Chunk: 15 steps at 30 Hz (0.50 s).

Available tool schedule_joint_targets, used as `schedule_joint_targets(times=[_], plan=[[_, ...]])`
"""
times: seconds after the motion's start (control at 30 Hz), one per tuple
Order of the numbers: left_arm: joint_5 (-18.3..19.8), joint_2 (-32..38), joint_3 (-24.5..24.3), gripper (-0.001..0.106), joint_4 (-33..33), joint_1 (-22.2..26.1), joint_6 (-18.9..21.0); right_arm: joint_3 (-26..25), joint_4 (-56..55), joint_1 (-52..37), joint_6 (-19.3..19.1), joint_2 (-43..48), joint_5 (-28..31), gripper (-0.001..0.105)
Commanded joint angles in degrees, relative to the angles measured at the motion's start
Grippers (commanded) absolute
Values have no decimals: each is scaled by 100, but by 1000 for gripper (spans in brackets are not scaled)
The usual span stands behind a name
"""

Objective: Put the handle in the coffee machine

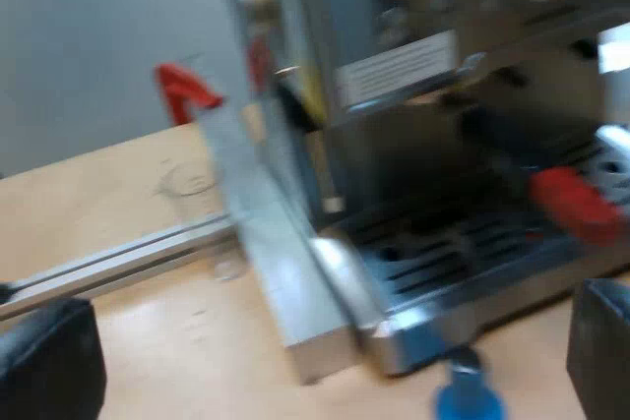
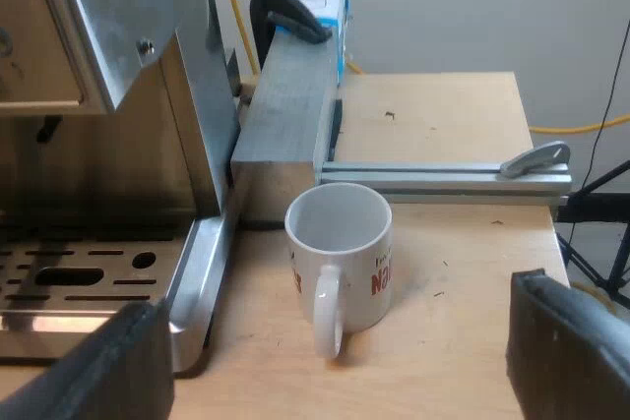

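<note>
Handle (image 1: pixel 497 145), red end (image 1: pixel 576 206) outward, at the front of the espresso machine (image 1: pixel 413 56) over the drip tray (image 1: pixel 443 248) — long axis slanting out toward the left gripper (image 1: pixel 325 356), the nearer one, jaws wide apart and empty. Locked or not: cannot tell. Right gripper (image 2: pixel 335 361) facing an empty mug (image 2: pixel 340 243) — jaws spread, holding nothing.

espresso machine (image 1: pixel 394 76) — brushed steel, upright, slotted drip tray (image 1: pixel 463 243) at its base | holder (image 1: pixel 522 169) — dark handle ending in red, sticking out from the machine's front above the drip tray, slanting downward; locked or loose: cannot tell
</note>
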<state>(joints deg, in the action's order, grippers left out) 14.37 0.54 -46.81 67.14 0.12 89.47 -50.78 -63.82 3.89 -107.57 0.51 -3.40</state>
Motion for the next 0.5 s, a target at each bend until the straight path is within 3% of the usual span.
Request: schedule_joint_targets(times=[0.03,0.23,0.5], plan=[[-360,314,176,97,-262,9,69,64,184,-39,-31,260,-67,71],[-481,314,569,97,-669,9,69,364,505,-39,-31,253,-351,71],[-481,304,1043,97,-710,9,69,985,713,-39,-31,253,-689,71]])
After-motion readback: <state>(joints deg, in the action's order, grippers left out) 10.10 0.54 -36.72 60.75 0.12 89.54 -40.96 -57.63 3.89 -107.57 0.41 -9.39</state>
